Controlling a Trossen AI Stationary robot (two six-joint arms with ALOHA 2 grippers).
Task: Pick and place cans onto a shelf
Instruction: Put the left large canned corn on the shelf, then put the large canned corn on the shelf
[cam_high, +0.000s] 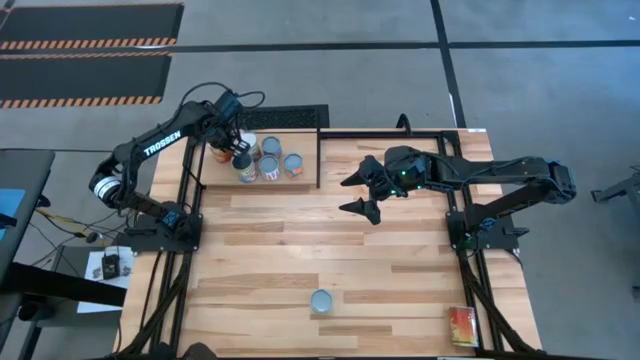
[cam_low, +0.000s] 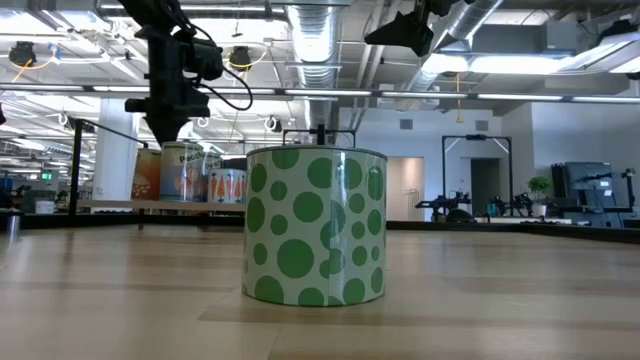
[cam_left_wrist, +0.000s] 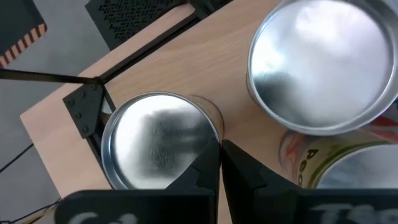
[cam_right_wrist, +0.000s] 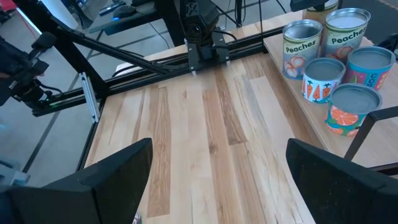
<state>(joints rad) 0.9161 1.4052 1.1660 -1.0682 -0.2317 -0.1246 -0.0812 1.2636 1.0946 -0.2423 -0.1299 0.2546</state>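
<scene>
The left gripper (cam_high: 240, 155) hangs over the shelf (cam_high: 305, 150) at the table's far-left corner, its fingers (cam_left_wrist: 208, 168) pinched together and grasping nothing, apparently just clear of a can top (cam_left_wrist: 158, 146); a cluster of cans (cam_high: 270, 158) stands packed on the board, likely to save room; the right gripper (cam_high: 365, 192) waits mid-table with fingers spread wide, empty; one green-dotted can (cam_high: 322, 301) remains well apart near the front edge, probably next; a small orange-red box (cam_high: 462, 326) lies at the front-right corner.
</scene>
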